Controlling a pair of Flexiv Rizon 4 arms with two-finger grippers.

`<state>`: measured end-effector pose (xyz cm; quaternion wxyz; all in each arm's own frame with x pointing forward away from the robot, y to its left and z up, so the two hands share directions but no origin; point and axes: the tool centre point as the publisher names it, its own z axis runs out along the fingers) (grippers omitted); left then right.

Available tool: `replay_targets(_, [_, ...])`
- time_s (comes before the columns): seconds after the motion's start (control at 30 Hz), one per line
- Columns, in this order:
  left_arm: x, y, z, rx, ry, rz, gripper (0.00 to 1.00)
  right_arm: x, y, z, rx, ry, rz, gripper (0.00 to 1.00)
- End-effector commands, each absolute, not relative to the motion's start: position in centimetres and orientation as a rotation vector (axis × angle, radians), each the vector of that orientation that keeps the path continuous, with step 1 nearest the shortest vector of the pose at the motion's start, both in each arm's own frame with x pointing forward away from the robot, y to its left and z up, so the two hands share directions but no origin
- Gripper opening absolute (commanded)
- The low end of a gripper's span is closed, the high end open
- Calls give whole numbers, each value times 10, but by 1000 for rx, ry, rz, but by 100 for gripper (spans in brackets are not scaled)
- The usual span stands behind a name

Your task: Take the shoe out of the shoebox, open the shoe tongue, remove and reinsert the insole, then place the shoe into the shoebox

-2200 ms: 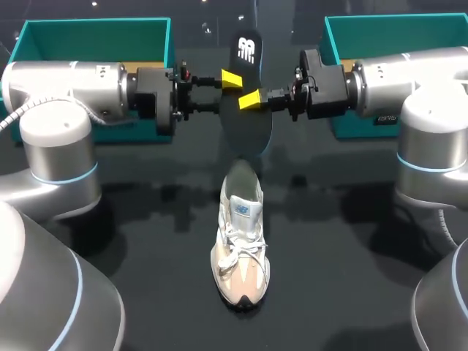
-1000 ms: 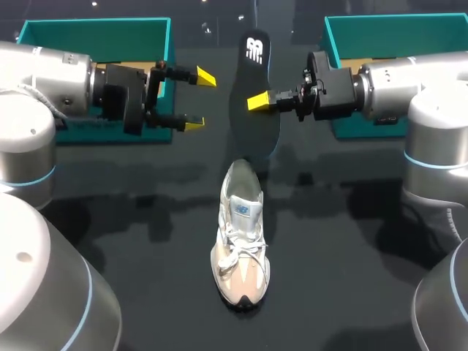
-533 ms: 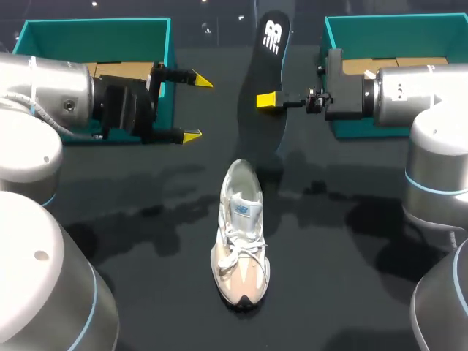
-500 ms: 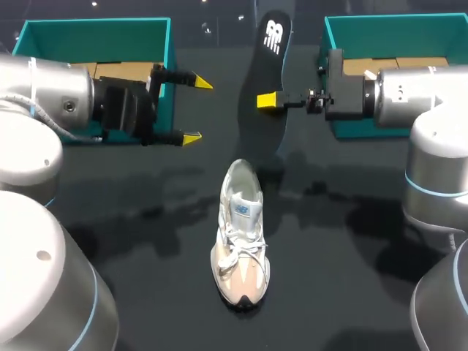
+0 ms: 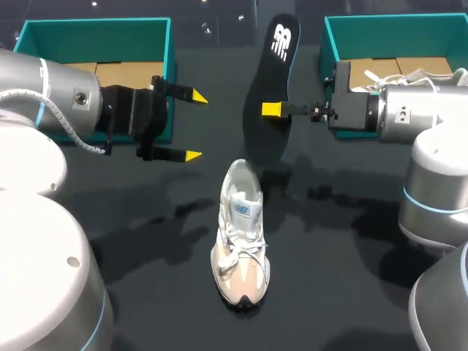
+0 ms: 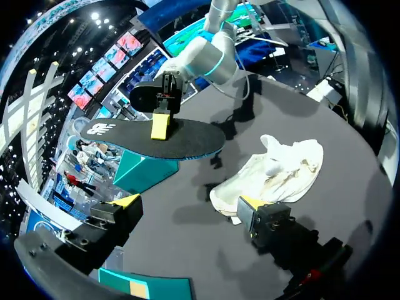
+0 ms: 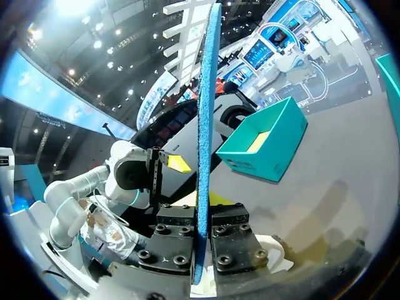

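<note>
A white and tan shoe [image 5: 240, 234] stands on its sole in the middle of the dark counter [image 5: 336, 263]. Its laces are done up, its toe points to the near edge, and its heel points to the far side. No end effector touches the shoe. The black insole [image 5: 269, 95] is up in the air past the shoe's heel, between the two boxes. It has a white mark at the far end, which leans a little to the right. The right arm comes in from the right, and the right end effector [image 5: 272, 110] is clamped on the insole at its middle, one yellow tip showing on the near face. In the right wrist view the insole [image 7: 205, 125] is seen from its thin blue edge, and the two dark fingers [image 7: 232, 232] press on it from both sides. In the left wrist view the insole [image 6: 156, 134] hangs over the counter, apart from the shoe [image 6: 275, 172], with the right end effector [image 6: 160, 125] gripping it. The left end effector [image 5: 192, 125] is in front of the left teal box [image 5: 95, 29], off to the left of the insole and well apart from it. Its two yellow tips are spread wide and hold nothing, as its own view [image 6: 187, 201] also shows. The right teal box [image 5: 395, 22] sits at the far right, behind the right arm.
</note>
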<state>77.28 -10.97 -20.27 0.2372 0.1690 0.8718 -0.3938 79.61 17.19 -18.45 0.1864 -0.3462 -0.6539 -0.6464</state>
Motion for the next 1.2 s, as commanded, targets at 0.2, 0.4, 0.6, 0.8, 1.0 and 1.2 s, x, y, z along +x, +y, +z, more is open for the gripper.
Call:
replay_targets(0.2, [770,-103,-216,168,2874,-880,100,793,172,-192,-951,-1902,-1826,0])
replay_targets(0.4, [768,-92,-231,152,2947,-768,100,793,176,-199,-943,-1950,-1820,0])
replay_targets(0.6, [763,-86,-246,167,3004,-707,100,796,179,-202,-915,-1964,-1842,0])
replay_targets(0.8, [760,-81,-264,174,3043,-653,100,799,185,-203,-897,-1978,-1867,0])
replay_targets(1.0, [756,-80,-275,204,3044,-639,100,798,191,-206,-841,-2009,-1893,0])
replay_targets(1.2, [755,-80,-276,224,3023,-637,100,797,192,-207,-841,-2010,-1893,0])
